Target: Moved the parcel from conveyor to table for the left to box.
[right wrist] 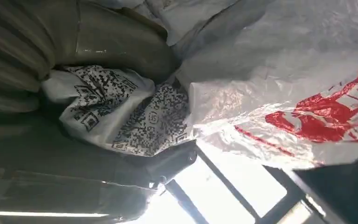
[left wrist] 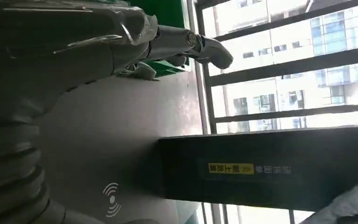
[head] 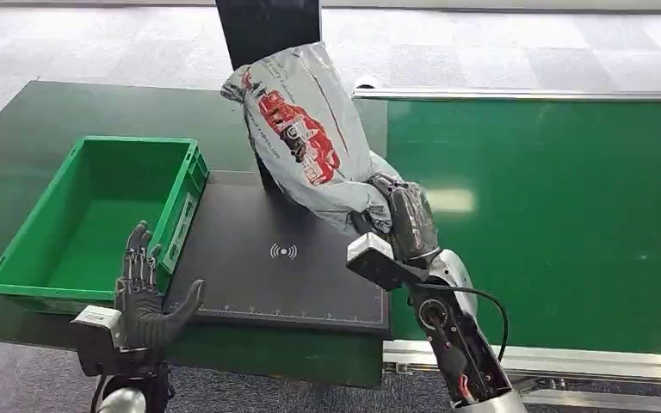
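A grey plastic parcel [head: 310,138] with a red truck print is held up in the air, tilted, above the black scanner pad [head: 250,258]. My right hand [head: 400,215] grips its lower end; the right wrist view shows the crumpled parcel [right wrist: 270,93] with a code label [right wrist: 135,112] pressed in that right hand [right wrist: 98,168]. My left hand [head: 142,288] stands open with fingers spread at the near edge of the pad, beside the green box [head: 95,219]. In the left wrist view the left hand [left wrist: 74,42] holds nothing.
The green conveyor belt [head: 551,215] runs on the right, with a metal rail [head: 525,357] along its near side. A black upright post [head: 267,34] stands behind the pad; the left wrist view shows this post [left wrist: 270,168] too. The dark green table [head: 17,146] carries the empty box.
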`<state>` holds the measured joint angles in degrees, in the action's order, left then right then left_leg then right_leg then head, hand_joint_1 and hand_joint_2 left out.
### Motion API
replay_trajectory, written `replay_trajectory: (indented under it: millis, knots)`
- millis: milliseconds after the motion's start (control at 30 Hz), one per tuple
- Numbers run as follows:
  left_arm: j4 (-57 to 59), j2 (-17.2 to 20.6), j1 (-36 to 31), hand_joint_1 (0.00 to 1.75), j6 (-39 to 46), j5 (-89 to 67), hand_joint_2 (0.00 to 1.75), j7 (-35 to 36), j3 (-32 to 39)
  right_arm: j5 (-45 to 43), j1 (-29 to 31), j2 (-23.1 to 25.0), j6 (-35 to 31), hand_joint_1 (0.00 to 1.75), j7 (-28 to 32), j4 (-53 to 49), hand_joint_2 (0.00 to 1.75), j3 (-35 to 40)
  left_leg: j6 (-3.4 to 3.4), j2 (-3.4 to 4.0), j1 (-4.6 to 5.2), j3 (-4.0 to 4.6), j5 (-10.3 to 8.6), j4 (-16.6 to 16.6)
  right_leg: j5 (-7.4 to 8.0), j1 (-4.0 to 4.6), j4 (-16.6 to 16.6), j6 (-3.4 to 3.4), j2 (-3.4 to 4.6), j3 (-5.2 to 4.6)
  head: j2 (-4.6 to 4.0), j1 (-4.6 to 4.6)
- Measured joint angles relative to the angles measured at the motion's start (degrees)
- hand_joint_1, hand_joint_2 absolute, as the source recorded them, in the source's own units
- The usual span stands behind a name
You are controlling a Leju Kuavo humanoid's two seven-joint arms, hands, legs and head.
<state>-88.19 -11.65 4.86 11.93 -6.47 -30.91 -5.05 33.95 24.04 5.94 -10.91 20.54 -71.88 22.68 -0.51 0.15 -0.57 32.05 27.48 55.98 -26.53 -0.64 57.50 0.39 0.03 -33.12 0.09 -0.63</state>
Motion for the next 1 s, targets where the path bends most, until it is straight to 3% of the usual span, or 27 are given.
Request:
replay_trajectory:
  millis: [33,67,267,467,667,833,1000]
  knots:
    - [-0.04,0.00,0.05,0.00,0.09,0.37,1.75,0.00,0.04,-0.66,0.32,0.20,0.60,1.75,-0.11,1.50,1.75,0.51,0.00,-0.01,0.00,0.01,0.00,0.00,0.00,0.00,0.00,0.00,0.00,0.00,0.00,0.00]
    - [-0.07,0.00,0.09,0.00,0.20,0.50,1.75,0.00,0.11,-1.45,0.61,0.42,1.27,0.00,-0.17,3.14,1.75,1.01,0.00,-0.02,0.00,0.00,0.00,0.00,0.00,0.00,0.00,0.00,0.00,0.00,0.00,0.00]
    - [-0.24,-0.35,-0.65,0.00,1.33,4.83,1.75,-0.96,1.24,-3.61,0.37,2.05,2.12,0.00,0.11,11.94,1.75,3.56,0.00,-0.04,0.01,0.01,0.00,0.01,0.00,-0.01,0.00,0.00,-0.01,-0.03,0.00,-0.02]
    - [0.70,-0.61,-2.92,0.00,1.75,7.70,1.75,-2.73,3.50,-5.78,-0.84,3.13,2.89,0.00,-0.13,13.15,1.75,4.09,0.00,-0.03,0.00,0.00,0.00,0.01,0.00,0.00,0.00,0.00,-0.01,-0.03,0.00,0.00]
    - [1.14,-0.72,-5.38,0.00,-1.88,10.54,1.75,-4.70,5.70,-8.28,-1.24,3.32,5.83,0.00,-0.59,10.66,1.75,3.94,0.00,-0.03,0.01,-0.01,-0.01,0.02,0.00,-0.01,0.00,0.00,0.00,-0.03,0.00,0.00]
    - [1.14,-0.50,-8.07,0.00,-6.47,6.38,1.75,-5.86,6.03,-17.32,-2.77,3.19,11.28,0.00,1.47,6.32,1.75,2.25,0.00,-0.04,0.01,-0.01,-0.01,0.02,0.00,-0.01,0.00,0.00,-0.01,-0.03,0.00,0.00]
    - [0.72,0.37,-9.99,0.00,-12.44,-4.58,1.75,-5.97,3.84,-25.87,-5.73,2.40,11.68,0.00,3.72,0.07,1.75,-1.68,0.00,-0.04,0.01,-0.02,0.00,0.03,0.00,-0.02,0.00,0.00,-0.01,-0.04,0.00,0.02]
